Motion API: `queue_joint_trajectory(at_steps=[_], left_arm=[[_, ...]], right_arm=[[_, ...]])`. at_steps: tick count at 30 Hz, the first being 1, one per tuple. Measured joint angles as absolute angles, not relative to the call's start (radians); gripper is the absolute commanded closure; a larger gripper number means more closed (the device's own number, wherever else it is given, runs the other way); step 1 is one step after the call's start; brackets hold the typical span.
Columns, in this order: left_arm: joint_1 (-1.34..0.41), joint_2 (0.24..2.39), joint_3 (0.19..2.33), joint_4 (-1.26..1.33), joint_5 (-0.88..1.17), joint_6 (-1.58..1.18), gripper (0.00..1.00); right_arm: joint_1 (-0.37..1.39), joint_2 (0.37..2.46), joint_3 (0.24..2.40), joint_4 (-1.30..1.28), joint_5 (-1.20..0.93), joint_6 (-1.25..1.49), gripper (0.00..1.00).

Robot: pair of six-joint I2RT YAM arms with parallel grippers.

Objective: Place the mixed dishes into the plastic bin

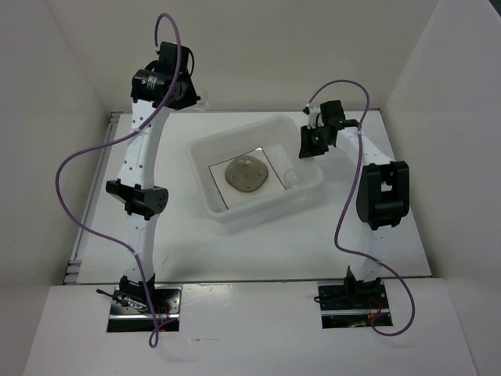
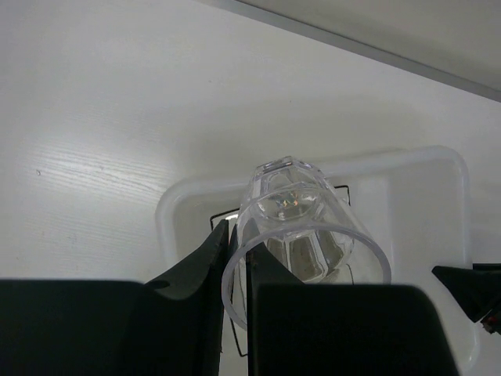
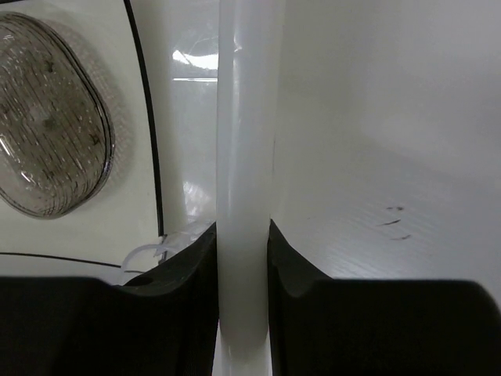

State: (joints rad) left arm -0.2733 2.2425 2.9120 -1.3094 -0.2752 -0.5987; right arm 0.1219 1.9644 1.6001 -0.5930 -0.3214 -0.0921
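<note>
The plastic bin (image 1: pixel 235 211) sits mid-table. In it lies the square white plate (image 1: pixel 221 176) with a greyish saucer (image 1: pixel 246 174) on top and a clear glass cup (image 1: pixel 291 178) beside it. My left gripper (image 1: pixel 192 98) is raised beyond the bin's far left corner. In the left wrist view it (image 2: pixel 239 251) is shut on the wall of another clear glass cup (image 2: pixel 301 227), held above the bin (image 2: pixel 176 205). My right gripper (image 1: pixel 308 145) is shut on the bin's right rim (image 3: pixel 244 157). The right wrist view also shows the saucer (image 3: pixel 47 133) and the plate (image 3: pixel 78 231).
White walls close in the table at the left, back and right. The right arm's elbow (image 1: pixel 382 192) hangs over the table right of the bin. Purple cables loop beside both arms.
</note>
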Motion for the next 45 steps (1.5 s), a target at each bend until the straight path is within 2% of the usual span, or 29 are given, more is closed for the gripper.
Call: queue_joint_trajectory(at_steps=[6,7,8,9,10,11,12,15,21,28,36,40,45], left_arm=[[-0.275,2.243,2.912,-1.309,-0.275,-0.599,0.93],[-0.279,2.243,2.912,-1.309,-0.274,-0.599,0.93],[-0.279,2.243,2.912,-1.309,-0.27,-0.599,0.93],[-0.28,2.243,2.912,-1.309,-0.265,-0.599,0.93],[-0.282,2.243,2.912,-1.309,-0.257,-0.599,0.93],[-0.285,2.243,2.912,-1.309,-0.246,-0.599,0.93],[-0.291,2.243,2.913,-1.309,-0.23,-0.598,0.93],[-0.326,2.255,2.926,-1.309,-0.166,-0.598,0.91],[-0.503,2.401,3.065,-1.295,-0.036,-0.576,0.86],[-0.693,2.612,3.101,-1.278,0.041,-0.575,0.9],[-0.69,2.75,3.1,-1.305,0.011,-0.577,0.9],[-0.675,2.792,3.101,-1.303,-0.009,-0.578,0.84],[-0.673,2.849,3.101,-1.291,-0.006,-0.579,0.72]], right_arm=[[0.144,1.841,1.454,-0.612,-0.318,-0.05,0.98],[0.144,1.813,1.42,-0.615,-0.313,-0.037,0.94],[0.144,1.789,1.392,-0.62,-0.31,-0.025,0.73],[0.144,1.763,1.364,-0.627,-0.309,-0.014,0.57],[0.141,1.738,1.336,-0.628,-0.311,-0.008,0.48],[0.139,1.711,1.313,-0.638,-0.318,0.0,0.43],[0.139,1.686,1.299,-0.647,-0.323,0.009,0.31],[0.139,1.618,1.291,-0.65,-0.338,0.021,0.18],[0.084,1.59,1.453,-0.657,-0.371,0.034,0.11],[-0.173,1.544,1.634,-0.56,-0.368,0.11,0.1],[-0.241,1.415,1.573,-0.553,-0.372,0.138,0.1],[-0.263,1.337,1.509,-0.562,-0.387,0.133,0.1],[-0.272,1.288,1.465,-0.57,-0.407,0.106,0.1]])
